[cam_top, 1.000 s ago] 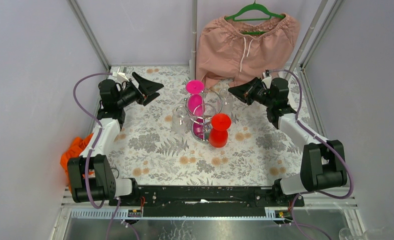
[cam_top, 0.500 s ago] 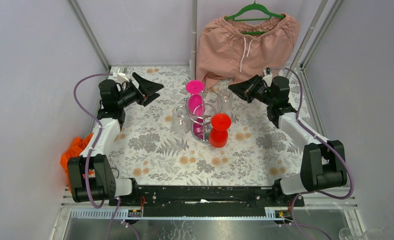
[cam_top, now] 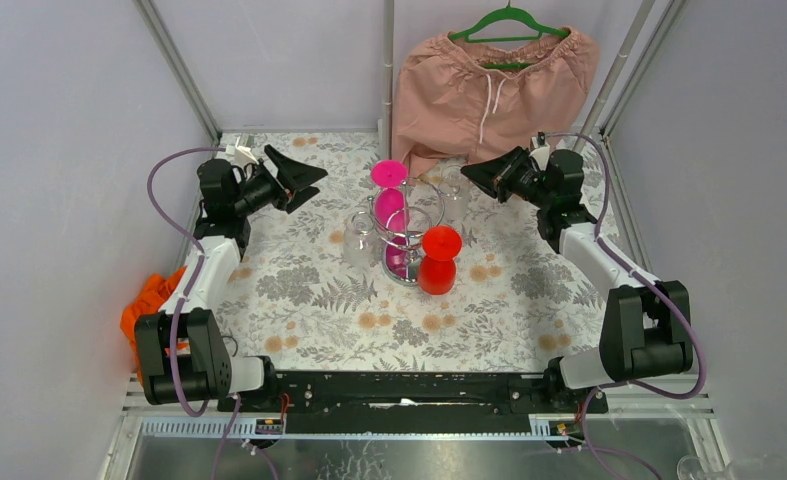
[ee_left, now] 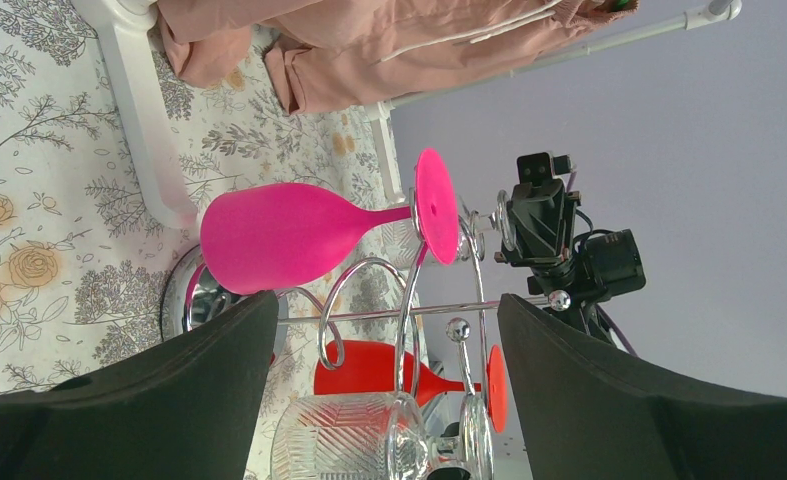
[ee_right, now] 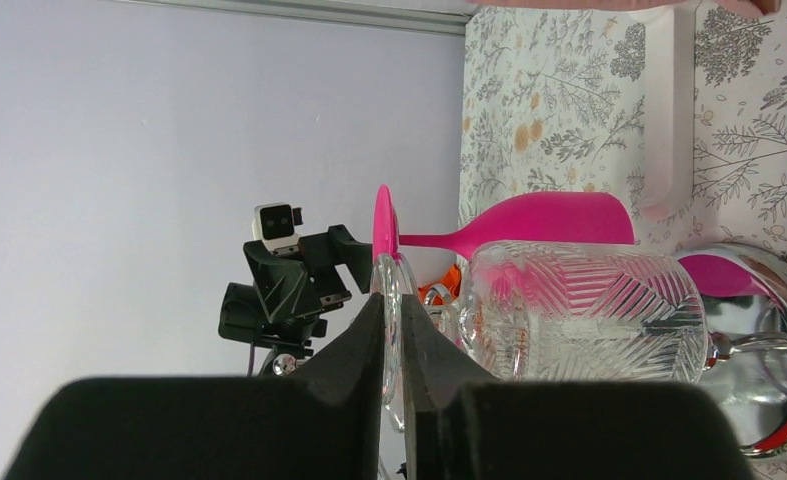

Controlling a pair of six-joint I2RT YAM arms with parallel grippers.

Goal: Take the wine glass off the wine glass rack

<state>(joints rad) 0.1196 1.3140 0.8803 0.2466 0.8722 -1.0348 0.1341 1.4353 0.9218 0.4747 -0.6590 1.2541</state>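
Right gripper [ee_right: 394,310]: pads drawn almost together, with the thin foot of the clear wine glass [ee_right: 589,310] pinched in the slit.
Left gripper [ee_left: 387,305]: spread wide, holding nothing.
Wine glass rack [cam_top: 406,232]: stands mid-table, the clear wine glass bowl-down at its far right side.
Right wrist view only: the pinch on the foot.
Left wrist view only: pink glass [ee_left: 279,235] and second clear glass [ee_left: 344,440], seen side-on between the fingers.

The right gripper [ee_right: 387,305] pinches its black fingers to a narrow slit on the foot of a clear cut-pattern wine glass [ee_right: 589,310]. The glass hangs on the shiny chrome wine glass rack [ee_right: 779,340]. Behind hangs a bright pink wine glass [ee_right: 544,220], near the white pole [ee_right: 669,110] at the counter's far edge.
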